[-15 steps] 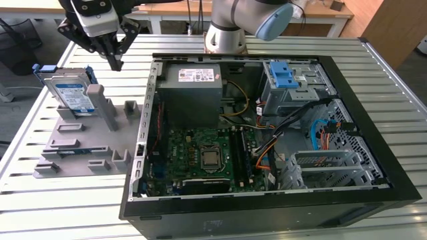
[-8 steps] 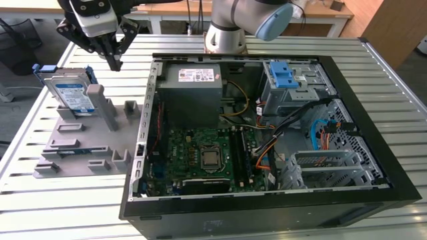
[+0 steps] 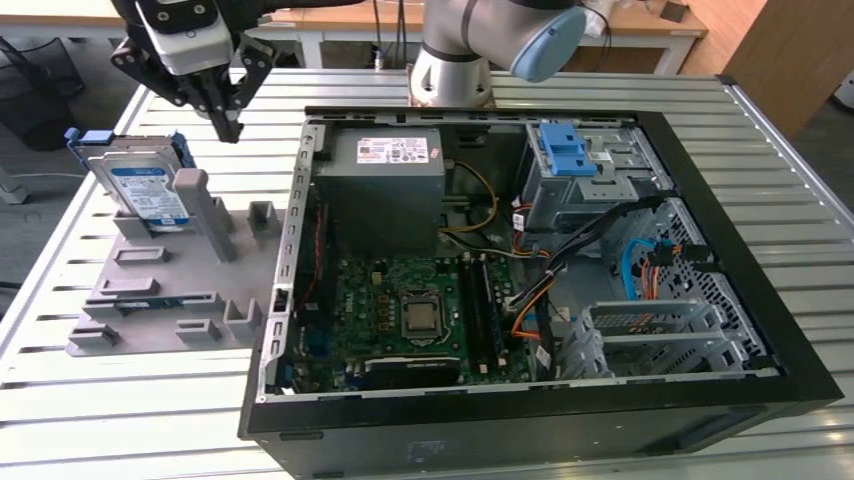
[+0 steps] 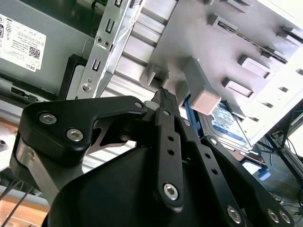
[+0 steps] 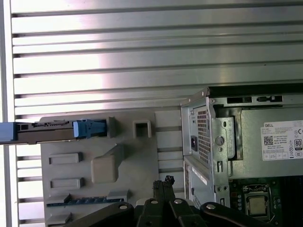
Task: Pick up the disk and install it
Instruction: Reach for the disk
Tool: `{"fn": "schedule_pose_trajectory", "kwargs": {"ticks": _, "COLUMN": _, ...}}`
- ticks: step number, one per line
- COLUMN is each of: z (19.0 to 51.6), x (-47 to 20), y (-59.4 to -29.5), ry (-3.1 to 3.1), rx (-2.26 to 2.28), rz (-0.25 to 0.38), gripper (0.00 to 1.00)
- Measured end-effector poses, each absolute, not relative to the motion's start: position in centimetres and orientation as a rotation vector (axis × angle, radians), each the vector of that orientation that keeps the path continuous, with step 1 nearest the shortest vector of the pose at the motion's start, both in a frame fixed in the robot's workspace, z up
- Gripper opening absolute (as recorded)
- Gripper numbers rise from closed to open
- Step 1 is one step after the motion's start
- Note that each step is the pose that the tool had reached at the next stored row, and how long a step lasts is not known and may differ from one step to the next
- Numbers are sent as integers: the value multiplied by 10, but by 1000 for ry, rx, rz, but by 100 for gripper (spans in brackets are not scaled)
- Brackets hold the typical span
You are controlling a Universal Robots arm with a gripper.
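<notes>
Nearest in the exterior view, the open computer case (image 3: 534, 430) lies on its side on the slatted metal table (image 3: 134, 420). Inside it sits the green motherboard (image 3: 350, 300), and beyond that the grey power-supply box (image 3: 387, 190) (white sticker facing up). A light-blue latch (image 3: 566, 148) sits on the drive cage (image 3: 607, 175) at the far corner, on the exterior view's right.

On the exterior view's left of the case lies a grey fixture plate (image 3: 147, 290) with raised blocks. The disk (image 3: 144, 190) stands at the plate's far end, on edge and tilted, label showing, just beside a grey post (image 3: 195, 205). It is outside the case – not installed. The first wrist view catches the disk edge-on (image 5: 42, 132), its blue bracket (image 5: 87, 127) showing at both ends.

Farther back, the gripper (image 3: 227, 128) hangs above the plate, near the disk on the exterior view's right and clear of it. Its fingers are pressed together with nothing between them – tips meet in both wrist views (image 4: 163, 94) (image 5: 163, 182).

Farthest back, the arm's base (image 3: 451, 75) stands behind the case.
</notes>
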State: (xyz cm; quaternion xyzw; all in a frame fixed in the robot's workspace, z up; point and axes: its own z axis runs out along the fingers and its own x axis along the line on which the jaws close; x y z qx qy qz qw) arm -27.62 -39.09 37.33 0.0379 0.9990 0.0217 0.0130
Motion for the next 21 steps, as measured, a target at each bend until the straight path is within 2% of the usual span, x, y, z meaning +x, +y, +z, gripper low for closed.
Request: {"fn": "schedule_pose_trajectory", "kwargs": {"ticks": 21, "z": 372, "x": -281, "y": -391, "ry": 3113, "rx": 118, "rz": 68, "gripper": 11}}
